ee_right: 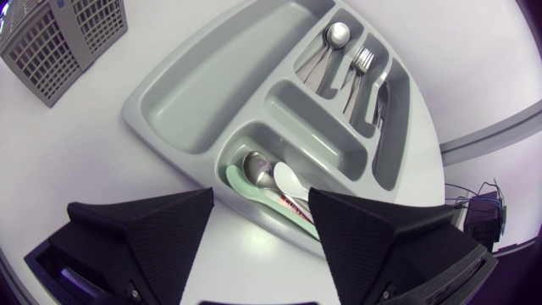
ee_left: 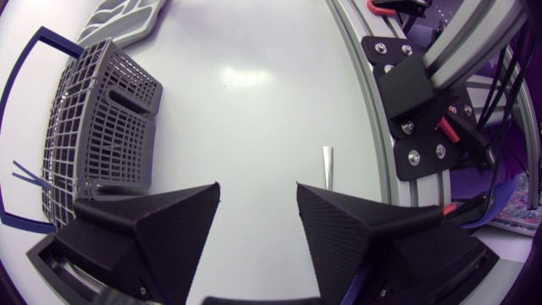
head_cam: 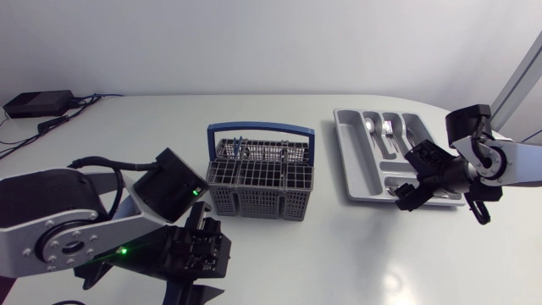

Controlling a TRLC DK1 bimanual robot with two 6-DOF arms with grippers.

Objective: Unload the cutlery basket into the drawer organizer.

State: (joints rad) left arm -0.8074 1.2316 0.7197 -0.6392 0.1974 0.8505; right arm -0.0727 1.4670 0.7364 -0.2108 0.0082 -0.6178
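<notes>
Over the near end of the drawer organizer (head_cam: 354, 157), toward the bench's (head_cam: 279, 263) right edge, hangs the right claw (ee_right: 260, 207), its broad black fingers spread and holding nothing. Directly under the gap lies the tray's crosswise pocket, where a metal spoon (ee_right: 257, 167), a white spoon (ee_right: 288, 180) and a pale green spoon (ee_right: 235, 180) lie bunched together. The organizer is smooth grey plastic with rounded walls. Its long slots run from that pocket toward the far edge, slanting a little, and hold a shiny spoon (ee_right: 337, 36) and a fork (ee_right: 362, 61), heads pointing away from the claw. Mid-bench sits the cutlery basket (head_cam: 259, 178), a grey mesh box with a blue hoop handle, its long side parallel to the near edge. What look like thin blue handles stand in it. Near the front left corner the left claw (ee_left: 257, 191) is released and empty, the basket just off to one side of it.
</notes>
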